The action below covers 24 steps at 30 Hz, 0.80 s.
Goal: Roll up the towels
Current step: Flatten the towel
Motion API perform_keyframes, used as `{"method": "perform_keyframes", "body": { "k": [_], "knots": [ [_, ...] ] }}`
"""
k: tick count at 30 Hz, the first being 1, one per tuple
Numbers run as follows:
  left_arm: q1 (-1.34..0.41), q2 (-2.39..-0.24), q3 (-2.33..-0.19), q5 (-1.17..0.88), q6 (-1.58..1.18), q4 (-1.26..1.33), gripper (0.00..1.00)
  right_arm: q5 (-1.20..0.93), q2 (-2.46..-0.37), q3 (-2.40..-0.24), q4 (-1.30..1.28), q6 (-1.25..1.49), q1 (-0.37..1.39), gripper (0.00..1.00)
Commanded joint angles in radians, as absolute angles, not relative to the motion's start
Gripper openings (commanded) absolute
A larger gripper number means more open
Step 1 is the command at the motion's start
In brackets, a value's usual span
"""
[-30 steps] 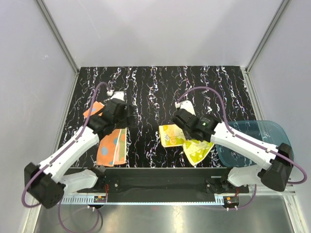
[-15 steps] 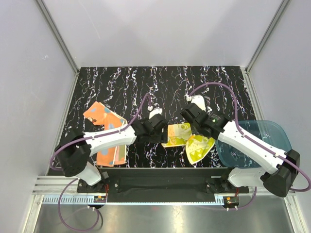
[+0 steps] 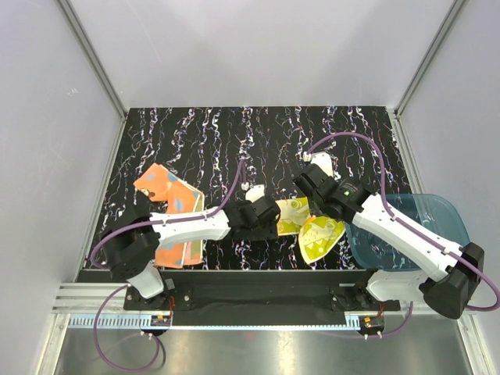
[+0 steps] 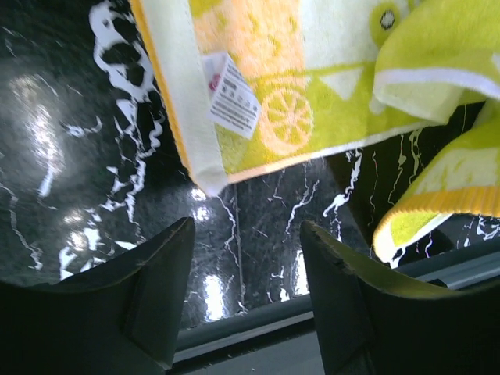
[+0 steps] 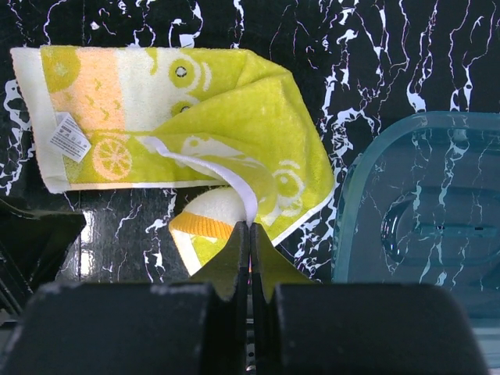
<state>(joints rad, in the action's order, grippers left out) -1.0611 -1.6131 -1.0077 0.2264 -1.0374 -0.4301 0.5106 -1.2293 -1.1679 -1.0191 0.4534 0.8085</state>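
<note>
The left tool (image 4: 242, 234), having crossed over from the orange towel (image 3: 173, 207), is hovering spread at the yellow towel (image 4: 312, 94)'s corner; the right tool (image 5: 250, 234) is pinching its fold, so rolling is starting there.

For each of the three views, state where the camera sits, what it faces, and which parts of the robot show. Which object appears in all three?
Top external: above and behind the bases, looking down on the table; both arms show.
Left wrist: low, facing the yellow towel; left gripper open.
Right wrist: looking down on the towel and blue tray; right gripper shut.
Shared: the yellow towel.
</note>
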Motion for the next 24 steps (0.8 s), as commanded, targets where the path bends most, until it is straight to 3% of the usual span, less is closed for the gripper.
{"method": "perform_keyframes", "body": {
  "k": [1, 5, 24],
  "knots": [
    [-1.071, -1.631, -1.005, 0.27, -1.129, -0.403, 0.59, 0.5, -1.201, -1.167, -1.011, 0.466, 0.798, 0.0],
    [-1.071, -1.641, -0.982, 0.296, -1.147, -0.388, 0.53, 0.482, -1.197, -1.163, -1.006, 0.46, 0.798, 0.0],
    [-1.065, -1.739, -1.035, 0.339, -1.128, -0.402, 0.5, 0.474, -1.192, -1.16, -1.006, 0.443, 0.796, 0.0]
  ]
}}
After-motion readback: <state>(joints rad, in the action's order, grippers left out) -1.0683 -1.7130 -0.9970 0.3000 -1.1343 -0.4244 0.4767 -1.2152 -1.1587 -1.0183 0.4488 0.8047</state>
